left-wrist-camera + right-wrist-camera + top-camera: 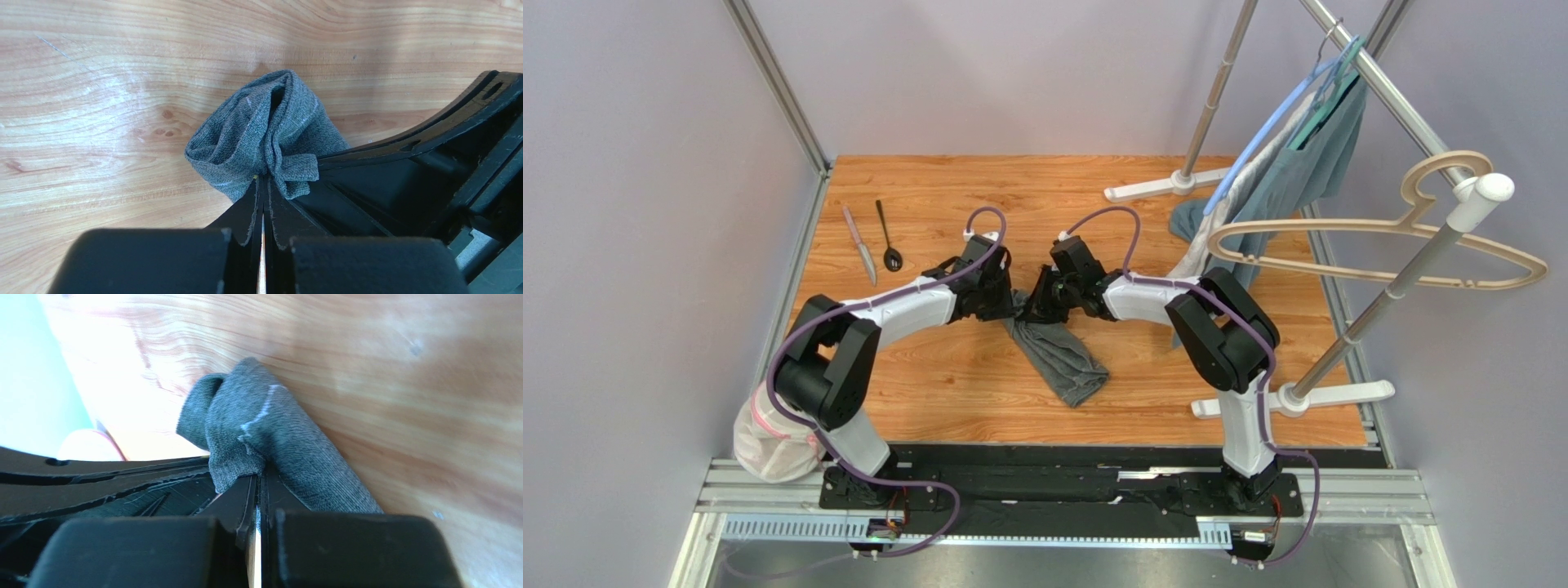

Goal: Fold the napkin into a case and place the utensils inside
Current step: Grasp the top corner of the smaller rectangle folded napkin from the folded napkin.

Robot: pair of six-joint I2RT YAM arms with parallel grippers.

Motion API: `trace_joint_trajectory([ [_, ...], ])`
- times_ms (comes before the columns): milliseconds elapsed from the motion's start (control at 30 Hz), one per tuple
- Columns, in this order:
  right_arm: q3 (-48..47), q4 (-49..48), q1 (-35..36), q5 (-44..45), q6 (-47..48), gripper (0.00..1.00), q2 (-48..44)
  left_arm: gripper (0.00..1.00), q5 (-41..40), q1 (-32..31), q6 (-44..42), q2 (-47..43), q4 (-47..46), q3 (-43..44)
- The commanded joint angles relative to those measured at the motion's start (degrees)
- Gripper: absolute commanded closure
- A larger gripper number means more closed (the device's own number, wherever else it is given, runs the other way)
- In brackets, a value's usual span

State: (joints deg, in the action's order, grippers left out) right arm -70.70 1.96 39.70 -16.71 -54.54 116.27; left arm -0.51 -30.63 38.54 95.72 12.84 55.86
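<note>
Closest to me, the two arm bases [860, 472] sit along the near edge of the wooden table [928, 392]. At far left on the wood, the silver knife [859, 244] lies just beside the black spoon [887, 235], both well apart from the cloth. Toward centre, the left gripper [264, 187] is clamped fully closed on a bunched corner of the dark grey napkin [1063, 355]. Facing it, tips nearly meeting, the right gripper [259, 478] is likewise pinched tight on a gathered fold of the same cloth. From both, the napkin trails crumpled toward me. Its lower end seems to rest on the table, though I can't be sure. At right, a teal-grey garment [1314, 159] hangs on a rack [1382, 300] near a beige hanger [1382, 251].
</note>
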Motion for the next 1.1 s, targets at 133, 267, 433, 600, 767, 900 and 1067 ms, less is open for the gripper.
trace_joint_trajectory([
  [133,-3.9,-9.7,-0.2,-15.2,9.1,0.99,6.8,1.0,1.7,2.0,3.0,-1.7,-3.0,-1.2],
  [267,-5.2,-7.7,-0.2,-16.4,10.6,0.98,7.4,1.0,4.6,2.9,4.2,-1.9,-4.9,-1.8],
  [433,-5.0,-5.4,-0.7,-15.5,13.1,0.9,5.6,1.0,7.7,4.7,5.5,-0.7,-5.9,-2.4],
  [600,-5.4,-0.5,-2.0,-16.1,18.5,0.72,3.4,1.0,7.6,6.1,4.8,-0.4,-5.5,-2.9],
  [767,-3.5,-1.0,-3.3,-18.0,21.1,0.64,0.9,1.0,8.7,7.2,4.3,-0.1,-5.6,-3.3],
  [900,-3.4,-1.3,-3.8,-20.1,22.1,0.61,-0.2,1.0,9.2,7.2,4.5,-0.3,-6.1,-3.6],
  [1067,-2.7,-3.3,-4.3,-20.8,22.0,0.55,-1.2,1.0,9.7,7.2,4.3,-0.3,-5.9,-3.6],
])
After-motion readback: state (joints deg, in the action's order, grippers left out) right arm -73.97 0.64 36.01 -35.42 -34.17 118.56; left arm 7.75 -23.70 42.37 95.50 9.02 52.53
